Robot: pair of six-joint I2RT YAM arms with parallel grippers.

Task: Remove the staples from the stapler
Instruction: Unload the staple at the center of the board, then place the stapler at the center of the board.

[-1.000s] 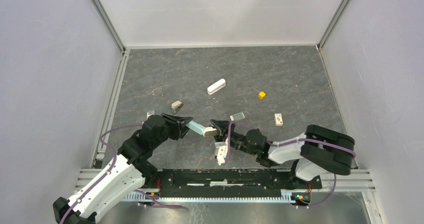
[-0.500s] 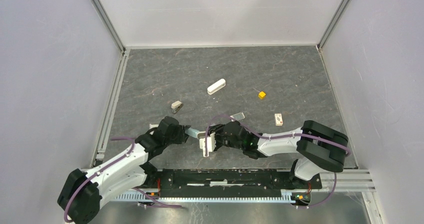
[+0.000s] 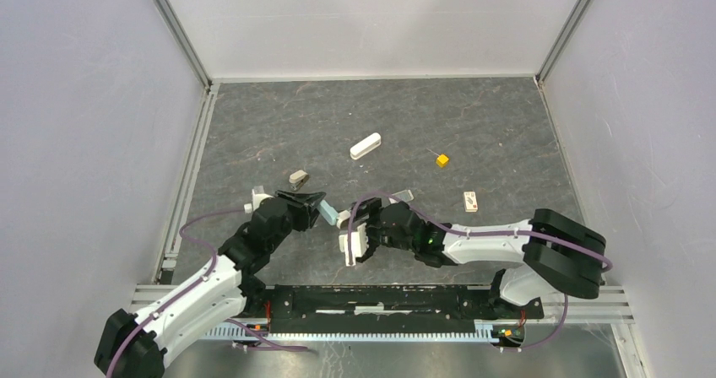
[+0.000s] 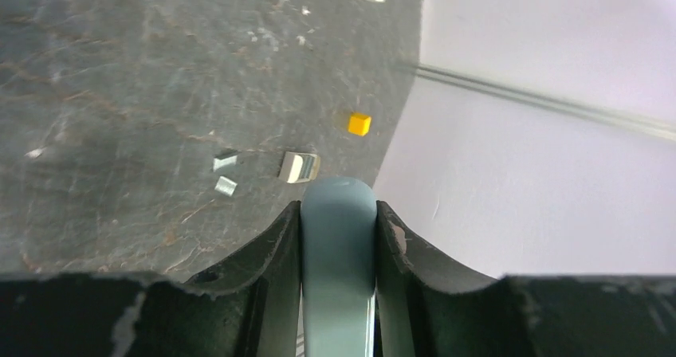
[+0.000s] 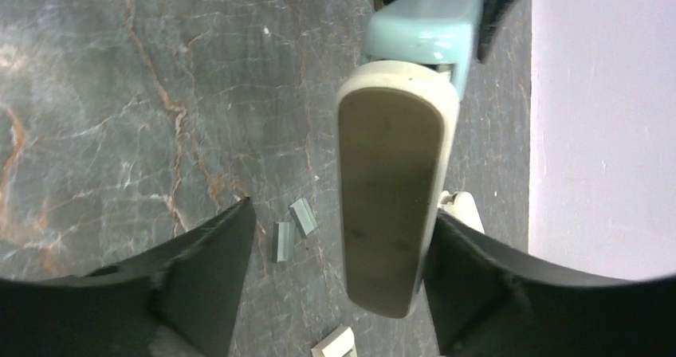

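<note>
The stapler is swung open. Its teal top half [image 4: 338, 245] is clamped between the fingers of my left gripper [image 4: 338, 221], which is shut on it. Its white base half [image 5: 394, 198] hangs out from the teal half [image 5: 426, 22] and lies between the wide-open fingers of my right gripper [image 5: 343, 281], near the right finger and well clear of the left one. In the top view the two grippers [image 3: 308, 205] [image 3: 359, 230] meet at the stapler [image 3: 348, 241] near the front middle. Two short grey staples [image 5: 303, 216] [image 5: 283, 241] lie on the mat below, and the left wrist view shows them too [image 4: 225, 162].
A white oblong item [image 3: 366, 146] lies mid-mat, with a yellow cube [image 3: 442, 160] to its right. A small white box with a red mark [image 3: 470, 201] and a small grey-white piece [image 3: 402, 197] sit by the right arm. A small beige item [image 3: 299, 178] lies beyond my left gripper.
My right gripper has opened, so its fingers now stand apart around the white base half. The left gripper still holds the teal half and has shifted slightly away from the front edge.
</note>
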